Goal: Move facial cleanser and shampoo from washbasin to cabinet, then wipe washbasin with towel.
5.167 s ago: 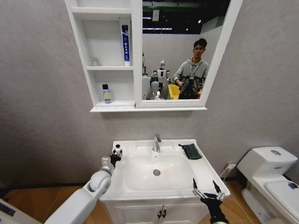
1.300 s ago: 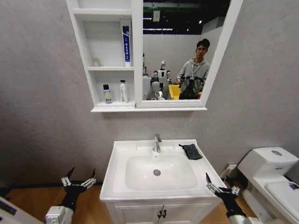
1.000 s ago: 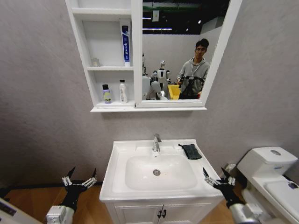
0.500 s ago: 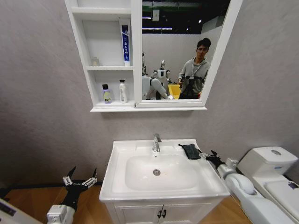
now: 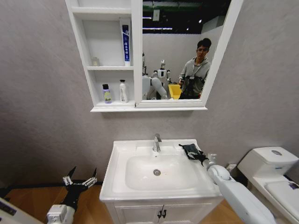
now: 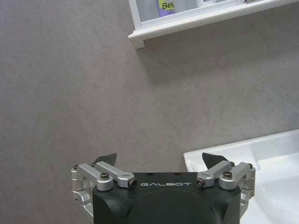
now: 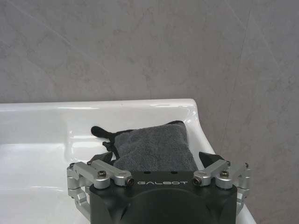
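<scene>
Grey wall backs the washbasin at centre frame; two bottles stand in the cabinet, upper left, so wiping is in hand. Right gripper, jaws wide, straddles the towel at the basin's back right corner, near the rim; closing comes next. Left gripper hangs wide, lower left

Right gripper over dark towel on washbasin corner, left gripper low beside vanity

Grey mottled wall; wood floor; white toilet at right.
</scene>
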